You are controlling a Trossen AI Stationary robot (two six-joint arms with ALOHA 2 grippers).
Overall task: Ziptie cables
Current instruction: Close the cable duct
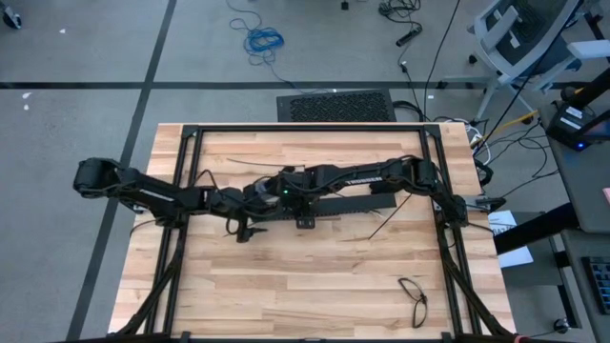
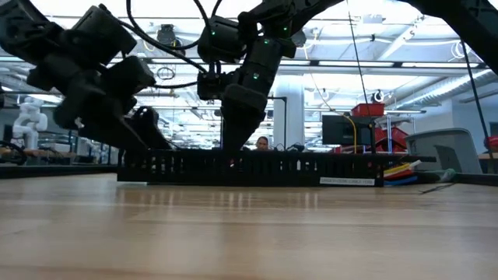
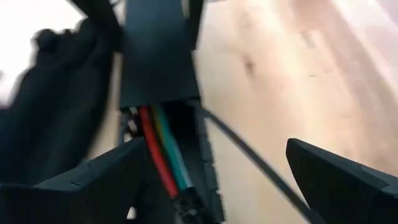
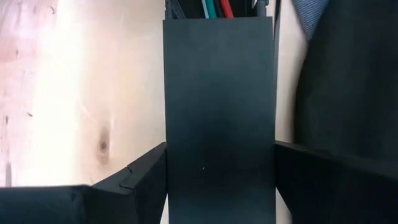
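Between left gripper (image 3: 217,180) fingers, cables (image 3: 163,152).

Cables (image 3: 163,155) lie in the slotted bar (image 2: 249,167), mid-table.

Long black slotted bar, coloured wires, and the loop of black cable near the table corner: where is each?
Long black slotted bar (image 2: 249,167), low view, middle of its side wall.
Coloured wires (image 3: 163,155), left wrist view, on the red strand.
Loop of black cable (image 1: 414,293), high view, its edge.
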